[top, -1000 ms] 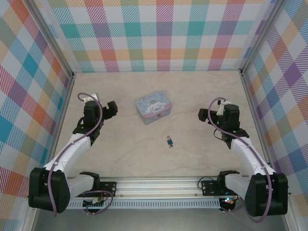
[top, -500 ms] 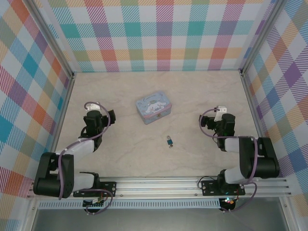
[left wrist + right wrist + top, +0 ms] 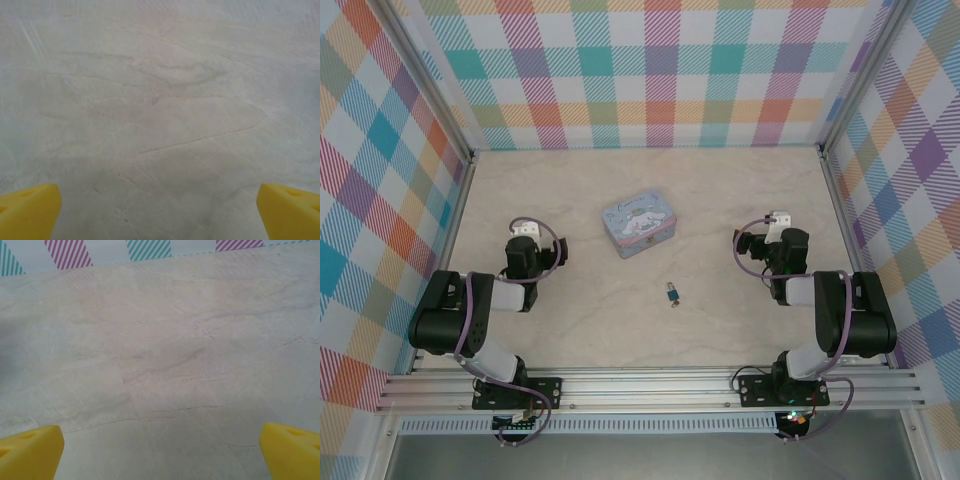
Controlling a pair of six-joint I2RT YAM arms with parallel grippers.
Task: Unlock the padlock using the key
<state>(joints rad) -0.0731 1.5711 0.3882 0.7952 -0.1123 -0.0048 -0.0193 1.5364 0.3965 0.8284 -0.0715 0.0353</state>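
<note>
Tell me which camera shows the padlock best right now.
The top external view. There the padlock lies small but unblocked on the table, nearer the arms than the tin. The left wrist and right wrist cameras face bare table between their yellow fingertips, so they tell nothing about it.

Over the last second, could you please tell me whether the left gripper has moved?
Yes. The left gripper has come down toward the table, downward in the top view, and is still level with the lower part of the light-blue rectangular cartoon tin.

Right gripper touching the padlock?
Apart. Top external view shows bare table between the right gripper and the padlock.
</note>
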